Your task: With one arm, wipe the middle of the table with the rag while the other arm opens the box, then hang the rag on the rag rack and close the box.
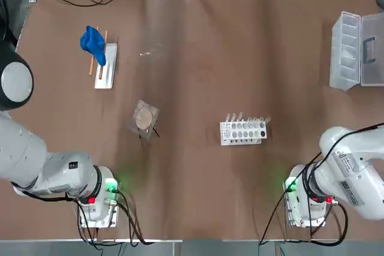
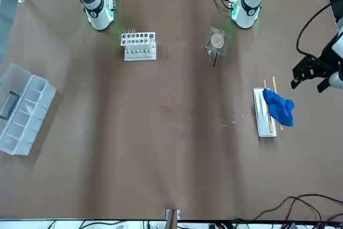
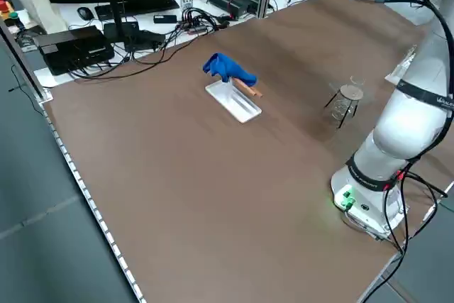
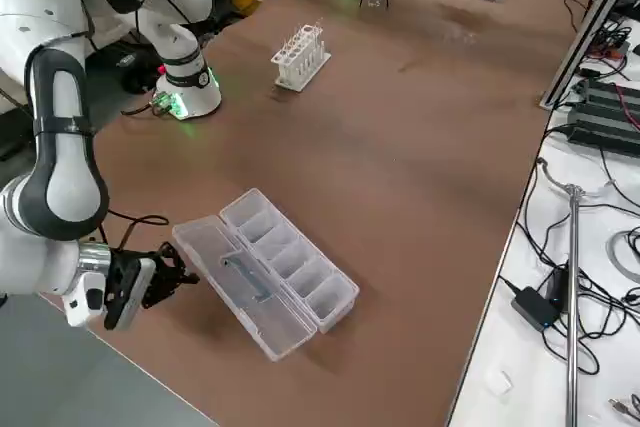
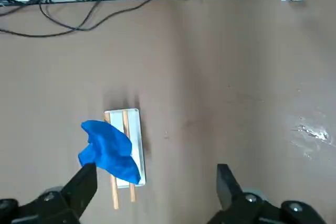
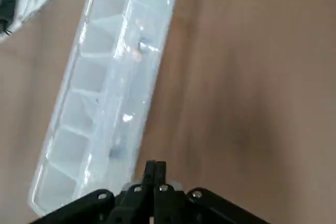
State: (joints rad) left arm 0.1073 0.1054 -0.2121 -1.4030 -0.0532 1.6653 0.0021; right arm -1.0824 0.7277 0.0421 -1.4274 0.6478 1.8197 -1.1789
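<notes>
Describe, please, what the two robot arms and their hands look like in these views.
Both arms are white with rounded links and grey joint bands. The left arm and right arm stand on bases glowing green, with small red lights and black cables trailing off. A printed label marks the right arm. The left hand and right hand are black, each with two fingers.

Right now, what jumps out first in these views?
The blue rag draped over the rag rack at the table's far left. Next, the clear box lying open at the far right edge. The right tool sits shut beside the box; the left tool hangs open above the rack.
</notes>
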